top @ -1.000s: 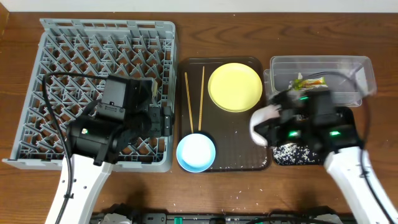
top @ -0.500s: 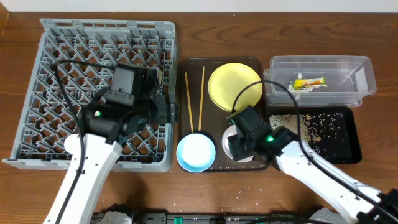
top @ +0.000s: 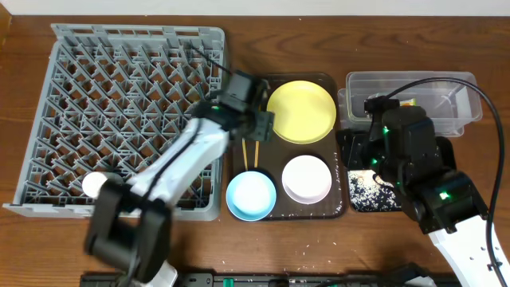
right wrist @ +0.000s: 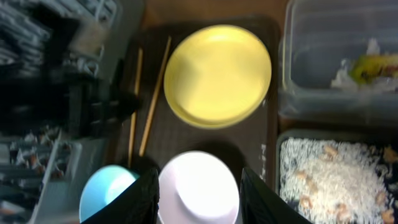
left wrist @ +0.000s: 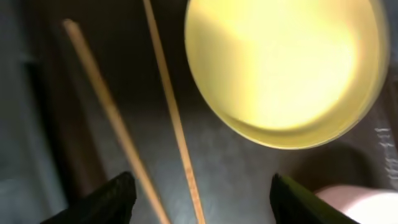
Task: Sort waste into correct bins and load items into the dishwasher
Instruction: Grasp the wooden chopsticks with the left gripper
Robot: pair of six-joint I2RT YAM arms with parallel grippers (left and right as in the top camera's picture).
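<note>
On the brown serving tray [top: 338, 155] lie the yellow plate [top: 301, 112], the small white bowl [top: 307, 178], the light-blue bowl [top: 251, 195] and the chopsticks [top: 249, 151]. My left gripper [top: 258, 124] is open just above the chopsticks [left wrist: 171, 118], beside the plate [left wrist: 280, 62]. My right gripper [right wrist: 199, 198] is open and empty, raised over the black tray of crumbs [top: 366, 191], with the white bowl [right wrist: 199, 186] to its left. The snack wrapper [right wrist: 373, 65] lies in the clear tub [top: 446, 88]. A white cup [top: 94, 183] sits in the grey dish rack [top: 119, 80].
The dish rack fills the left side of the table, right against the brown tray. The clear tub stands behind the black tray at the right. Cables run over both arms. Crumbs dot the table's front edge.
My right gripper let go of the white bowl on the brown tray and drew back right over the black tray. My left arm swung from the rack to the chopsticks.
</note>
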